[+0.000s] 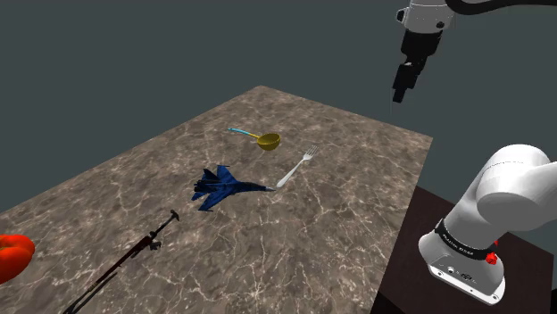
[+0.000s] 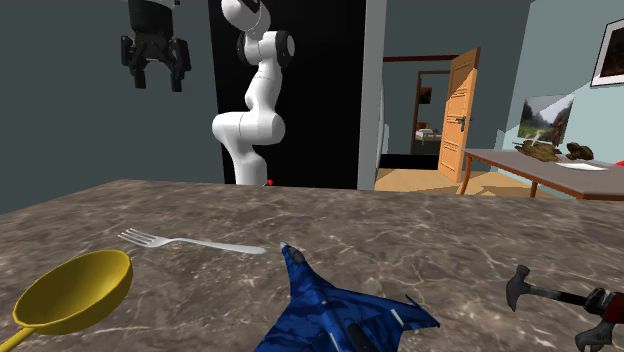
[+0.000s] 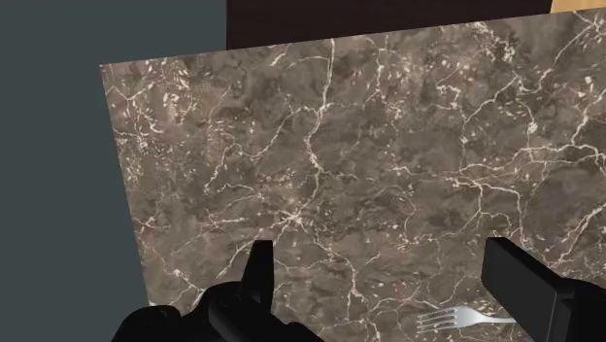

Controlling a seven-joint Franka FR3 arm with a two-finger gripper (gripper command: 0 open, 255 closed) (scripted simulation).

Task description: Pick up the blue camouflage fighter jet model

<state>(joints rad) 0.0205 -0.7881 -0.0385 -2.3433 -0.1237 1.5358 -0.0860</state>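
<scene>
Jet model (image 1: 223,187), blue camouflage, lies flat on the table (image 1: 357,143), its nose by the handle end of the fork (image 1: 295,168). Beyond the fork and high above it hangs the gripper (image 1: 399,98), fingers spread apart and empty. It is probably raised clear because the reach down toward the model has not yet begun.

No text, number or sign can be read. The black band (image 1: 461,243) round the arm (image 1: 511,192), near its foot in the shoulder view, carries small pale marks that look like lettering, but they are too small to make out.
</scene>
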